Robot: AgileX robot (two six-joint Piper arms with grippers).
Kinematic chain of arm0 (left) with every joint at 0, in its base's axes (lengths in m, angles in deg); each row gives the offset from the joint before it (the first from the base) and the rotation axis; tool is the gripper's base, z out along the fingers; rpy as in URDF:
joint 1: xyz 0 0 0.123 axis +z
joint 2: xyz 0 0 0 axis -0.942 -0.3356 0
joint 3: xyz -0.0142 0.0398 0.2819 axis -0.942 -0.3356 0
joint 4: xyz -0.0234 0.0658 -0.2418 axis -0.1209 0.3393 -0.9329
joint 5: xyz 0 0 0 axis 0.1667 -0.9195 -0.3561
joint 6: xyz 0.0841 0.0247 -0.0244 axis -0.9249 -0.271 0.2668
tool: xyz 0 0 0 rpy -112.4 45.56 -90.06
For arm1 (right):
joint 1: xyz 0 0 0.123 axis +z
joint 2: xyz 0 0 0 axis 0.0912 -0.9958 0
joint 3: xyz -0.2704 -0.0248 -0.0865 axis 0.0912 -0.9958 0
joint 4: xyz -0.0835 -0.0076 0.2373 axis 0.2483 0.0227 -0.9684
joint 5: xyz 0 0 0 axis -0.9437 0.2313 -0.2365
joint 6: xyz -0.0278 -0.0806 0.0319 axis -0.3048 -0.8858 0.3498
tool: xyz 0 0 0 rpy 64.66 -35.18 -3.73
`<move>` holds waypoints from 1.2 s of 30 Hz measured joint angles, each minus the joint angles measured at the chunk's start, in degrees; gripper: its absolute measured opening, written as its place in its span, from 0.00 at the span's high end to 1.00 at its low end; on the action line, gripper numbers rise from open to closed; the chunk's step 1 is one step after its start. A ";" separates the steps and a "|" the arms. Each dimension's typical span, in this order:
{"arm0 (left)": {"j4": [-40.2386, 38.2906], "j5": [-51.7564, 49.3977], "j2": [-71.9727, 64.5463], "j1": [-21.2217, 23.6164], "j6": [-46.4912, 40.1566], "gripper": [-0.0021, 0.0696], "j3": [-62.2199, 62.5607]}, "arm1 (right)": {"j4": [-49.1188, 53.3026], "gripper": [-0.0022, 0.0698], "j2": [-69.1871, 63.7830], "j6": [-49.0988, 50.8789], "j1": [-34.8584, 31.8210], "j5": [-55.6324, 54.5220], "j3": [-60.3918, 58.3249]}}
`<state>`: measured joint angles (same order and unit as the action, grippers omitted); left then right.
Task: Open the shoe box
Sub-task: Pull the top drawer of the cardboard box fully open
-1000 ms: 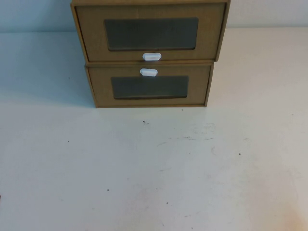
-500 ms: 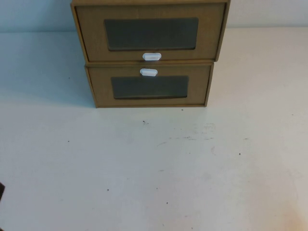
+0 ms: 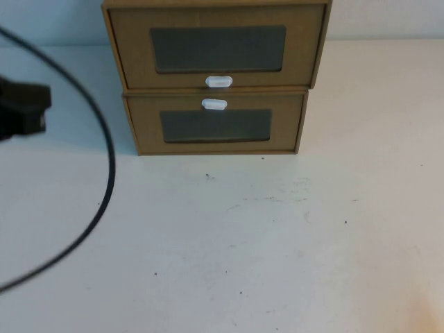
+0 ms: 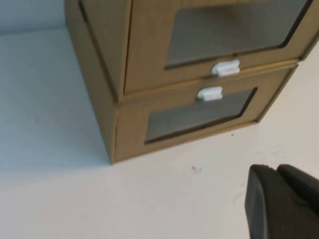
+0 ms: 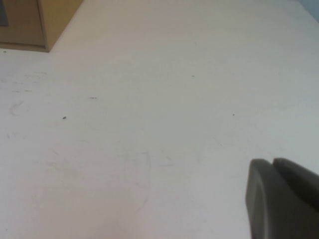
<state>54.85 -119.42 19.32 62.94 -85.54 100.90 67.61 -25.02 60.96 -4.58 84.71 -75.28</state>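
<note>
Two brown cardboard shoe boxes stand stacked at the table's far middle, both closed. The upper box (image 3: pixel 216 21) and the lower box (image 3: pixel 215 149) each have a dark window and a white handle (image 3: pixel 218 81), (image 3: pixel 214 104). In the left wrist view the stack (image 4: pixel 99 74) shows from its left front corner, with both handles (image 4: pixel 225 68), (image 4: pixel 210 93) in sight. My left gripper (image 4: pixel 273 168) is shut and empty, raised in front and to the left of the boxes. My right gripper (image 5: pixel 273 161) is shut and empty above bare table, right of the lower box's corner (image 5: pixel 55 20).
Part of my left arm (image 3: pixel 24 107) and its black cable (image 3: pixel 104 187) reach in at the left side of the high view. The white table (image 3: pixel 277 243) spreads in front of the boxes, marked with small dark specks.
My left arm and its cable have swung up into the high view at the left, where only a dark sliver showed at the lower left edge before. The boxes have not moved.
</note>
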 joint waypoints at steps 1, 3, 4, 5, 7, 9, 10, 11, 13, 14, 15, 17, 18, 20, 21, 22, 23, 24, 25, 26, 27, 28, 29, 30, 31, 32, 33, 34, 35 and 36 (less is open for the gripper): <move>-0.96 -1.17 -3.74 -0.18 -2.17 0.98 4.31 | 0.00 0.99 0.00 0.00 0.00 0.00 0.00; -1.70 -3.67 -10.27 -0.89 -4.95 0.98 13.13 | 0.00 0.99 0.00 0.00 0.00 0.00 0.00; -1.83 -4.90 -13.76 -1.51 -5.71 0.98 17.68 | 0.00 0.99 0.00 0.00 0.00 0.00 0.00; -1.83 -6.29 -17.19 -2.24 -6.02 0.98 22.34 | 0.00 0.99 0.00 0.00 0.00 0.00 0.00; -1.65 -9.03 -24.04 -3.82 -6.27 0.98 30.99 | 0.00 0.99 0.00 0.00 0.00 0.00 0.00; -1.55 -12.66 -30.41 -4.78 -5.90 0.98 40.10 | 0.00 0.99 0.00 0.00 0.00 0.00 0.00; -1.55 -15.00 -34.04 -5.15 -5.55 0.98 45.38 | 0.00 0.99 0.00 0.00 0.00 0.00 0.00; -1.55 -17.40 -37.73 -5.41 -4.99 0.98 50.80 | 0.00 0.99 0.00 0.00 0.00 0.00 0.00; -1.55 -22.30 -44.47 -5.67 -3.58 0.98 60.77 | 0.00 0.99 0.00 0.00 0.00 0.00 0.00; -1.55 -24.64 -48.23 -5.67 -2.57 0.98 66.41 | 0.00 0.99 0.00 0.00 0.00 0.00 0.00; -1.55 -26.20 -51.93 -5.67 -1.53 0.98 72.00 | 0.00 0.99 0.00 0.00 0.00 0.00 0.00; -1.55 -27.96 -58.62 -5.67 0.43 0.98 81.87 | 0.00 0.99 0.00 0.00 0.00 0.00 0.00; -1.74 -28.25 -60.77 -5.67 1.12 0.98 84.76 | 0.00 0.99 0.00 0.00 0.00 0.00 0.00; -3.11 -28.94 -64.93 -5.67 1.98 0.98 89.66 | 0.00 0.99 0.00 0.00 0.00 0.00 0.00; -3.93 -29.25 -66.25 -5.67 1.98 0.98 90.91 | 0.00 0.99 0.00 0.00 0.00 0.00 0.00; -4.88 -29.36 -67.61 -5.67 1.98 0.98 91.97 | 0.00 0.99 0.00 0.00 0.00 0.00 0.00; -5.54 -29.49 -68.71 -5.67 1.98 0.98 92.49 | 0.00 0.99 0.00 0.00 0.00 0.00 0.00; -5.77 -29.49 -69.44 -5.67 1.98 0.98 92.76 | 0.00 0.99 0.00 0.00 0.00 0.00 0.00; -5.92 -29.49 -70.27 -5.81 1.77 0.98 93.01 | 0.00 0.99 0.00 0.00 0.00 0.00 0.00; -5.92 -29.58 -71.00 -5.94 1.42 0.98 93.03 | 0.00 0.99 0.00 0.00 0.00 0.00 0.00; -6.01 -29.58 -71.54 -6.14 1.00 0.98 93.03 | 0.00 0.99 0.00 0.00 0.00 0.00 0.00; -6.01 -29.61 -72.18 -6.27 0.56 0.98 93.03 | 0.00 0.99 0.00 0.00 0.00 0.00 0.00; -6.01 -29.61 -72.53 -6.44 0.16 0.98 93.03 | 0.00 0.99 0.00 0.00 0.00 0.00 0.00; -6.06 -29.71 -72.92 -6.70 -0.19 0.98 93.03 | 0.00 0.99 0.00 0.00 0.00 0.00 0.00; -6.06 -29.71 -73.24 -6.92 -0.64 0.98 93.03 | 0.00 0.99 0.00 0.00 0.00 0.00 0.00; -6.15 -29.71 -73.36 -7.16 -1.06 0.98 93.03 | 0.00 0.99 0.00 0.00 0.00 0.00 0.00; -6.15 -29.60 -73.50 -7.32 -1.32 0.98 93.03 | 0.00 0.99 0.00 0.00 0.00 0.00 0.00; -6.15 -29.60 -73.62 -7.54 -1.47 0.98 93.12 | 0.00 0.99 0.00 0.00 0.00 0.00 0.00; -6.42 -29.49 -73.75 -7.66 -1.62 0.98 93.12 | 0.00 0.99 0.00 0.00 0.00 0.00 0.00; -6.54 -29.51 -73.93 -7.66 -1.75 0.98 93.16 | 0.00 0.99 0.00 0.00 0.00 0.00 0.00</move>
<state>48.32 -148.93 -54.61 55.27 -87.29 194.06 67.61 -25.02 60.96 -4.58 84.71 -75.28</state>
